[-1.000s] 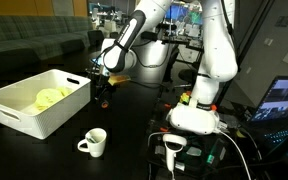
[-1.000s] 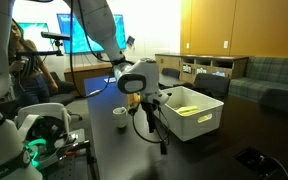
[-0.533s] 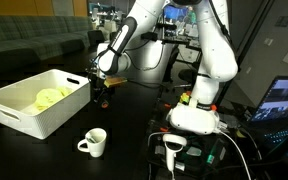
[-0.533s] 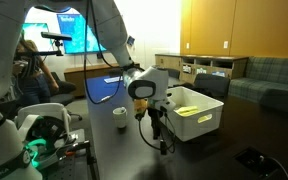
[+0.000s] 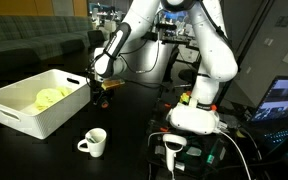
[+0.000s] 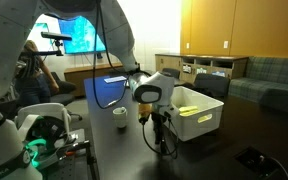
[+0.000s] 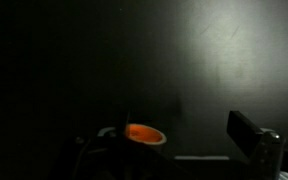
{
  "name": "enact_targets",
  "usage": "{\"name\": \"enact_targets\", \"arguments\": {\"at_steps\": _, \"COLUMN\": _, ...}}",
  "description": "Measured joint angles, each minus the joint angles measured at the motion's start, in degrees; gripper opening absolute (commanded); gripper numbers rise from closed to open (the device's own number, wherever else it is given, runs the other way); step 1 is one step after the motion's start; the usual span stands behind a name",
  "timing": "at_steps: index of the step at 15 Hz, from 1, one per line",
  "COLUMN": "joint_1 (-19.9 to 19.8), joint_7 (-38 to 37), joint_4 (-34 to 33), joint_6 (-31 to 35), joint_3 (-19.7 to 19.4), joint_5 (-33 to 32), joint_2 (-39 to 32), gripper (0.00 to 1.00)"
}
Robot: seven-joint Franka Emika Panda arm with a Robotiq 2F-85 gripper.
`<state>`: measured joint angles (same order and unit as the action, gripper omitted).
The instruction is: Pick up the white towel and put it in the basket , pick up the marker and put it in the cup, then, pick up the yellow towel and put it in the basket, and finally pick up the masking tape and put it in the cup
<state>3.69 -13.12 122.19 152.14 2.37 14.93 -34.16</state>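
While jaws hang beside basket [image 5: 29, 118], masking tape [image 7: 144, 133] sits between them; grip state unclear.

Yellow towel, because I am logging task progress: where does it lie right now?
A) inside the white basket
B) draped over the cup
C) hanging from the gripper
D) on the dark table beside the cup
A: in both exterior views the yellow towel lies inside the white basket, while the cup stands apart from the basket with nothing yellow on it.
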Motion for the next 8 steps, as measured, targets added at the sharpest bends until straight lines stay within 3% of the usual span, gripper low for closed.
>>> {"name": "enact_targets", "arguments": {"at_steps": 8, "joint_1": 0.02, "joint_7": -1.09, "joint_4": -2.45, "joint_6": -0.93, "joint_3": -1.44, "joint_5": -0.31, "joint_2": -2.37, "gripper": 1.00}}
